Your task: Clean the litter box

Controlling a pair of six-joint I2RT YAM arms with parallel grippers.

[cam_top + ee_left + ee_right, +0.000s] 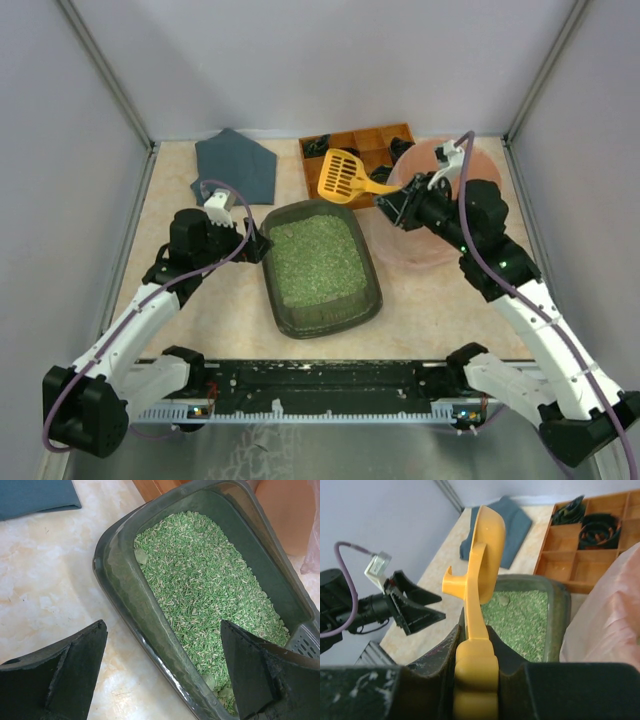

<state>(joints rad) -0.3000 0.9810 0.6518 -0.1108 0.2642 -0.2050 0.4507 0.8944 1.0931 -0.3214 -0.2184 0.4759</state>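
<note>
The litter box (283, 295), a dark grey-green tray of green granular litter, lies mid-table; it also shows in the left wrist view (120, 575) and the right wrist view (559, 625). A few pale clumps lie in the litter. My left gripper (258, 243) is open, its jaws straddling the box's left rim (162, 647) without touching it. My right gripper (392, 203) is shut on the handle of a yellow slotted litter scoop (340, 175), held above the box's far end; the scoop stands edge-on in the right wrist view (481, 570).
An orange-brown wooden compartment tray (385, 135) with black items sits at the back. A round pink bag-lined bin (485, 165) stands under my right arm. A dark blue-grey cloth (235, 162) lies at the back left. Grey walls enclose the table.
</note>
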